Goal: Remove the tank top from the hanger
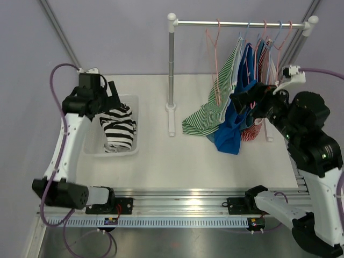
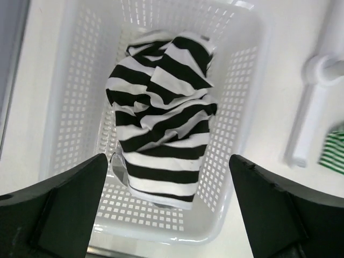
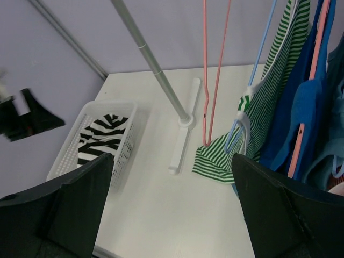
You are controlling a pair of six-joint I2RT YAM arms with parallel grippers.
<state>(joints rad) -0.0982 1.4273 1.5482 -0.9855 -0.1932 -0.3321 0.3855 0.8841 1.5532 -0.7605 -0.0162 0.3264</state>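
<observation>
Both arms' jaws are wide, holding nothing. The green striped tank top [image 1: 204, 121] right of centre overlaps the blue one [image 1: 228, 140], so a sloppy grab could drag both.

The left arm [image 1: 69, 141] was seen stretched forward from its base at the near left, with its wrist bent over so that the left jaws were pointed downward. Those jaws were spread wide, and the two dark fingers [image 2: 64, 207] were held well apart and empty. The right arm [image 1: 317, 148] was folded at the elbow and turned inward, with its wrist aimed leftward. The right jaws were likewise opened fully, fingers [image 3: 285, 209] parted, with nothing clasped between them.
</observation>
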